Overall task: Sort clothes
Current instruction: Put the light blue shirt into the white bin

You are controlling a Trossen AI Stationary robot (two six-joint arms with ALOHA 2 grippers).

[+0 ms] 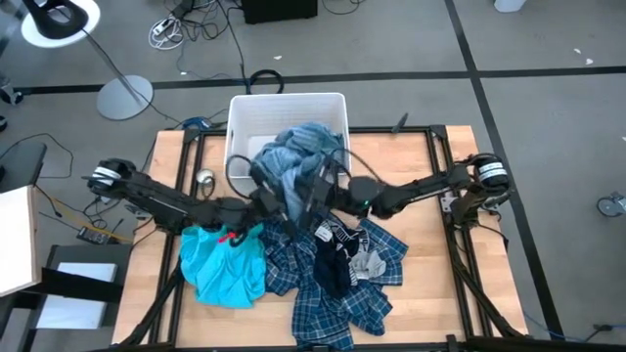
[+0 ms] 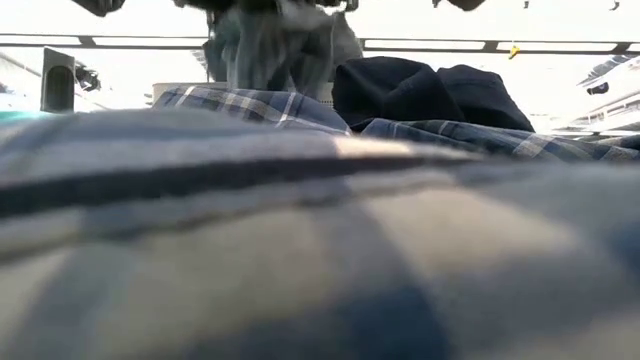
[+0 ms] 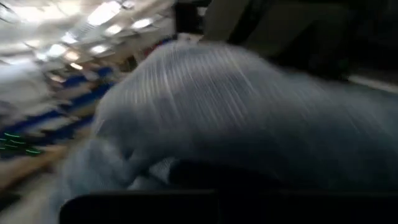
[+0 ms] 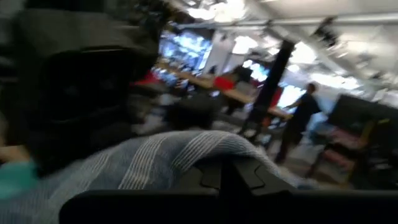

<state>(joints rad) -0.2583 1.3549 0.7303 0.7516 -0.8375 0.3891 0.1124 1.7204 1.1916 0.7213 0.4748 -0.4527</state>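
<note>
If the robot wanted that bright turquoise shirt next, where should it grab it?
Probably at a raised fold near the middle of the turquoise shirt, coming straight down from above. It lies crumpled on the wooden table, left of the plaid shirts, so its left side is uncovered and the bunched folds give the fingers something to pinch. The left gripper is nearest.

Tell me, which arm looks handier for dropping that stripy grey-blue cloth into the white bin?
Neither clearly: both arms meet at the striped garment, which hangs over the bin's near edge. The left gripper and right gripper flank it about equally, so probably both together.
</note>
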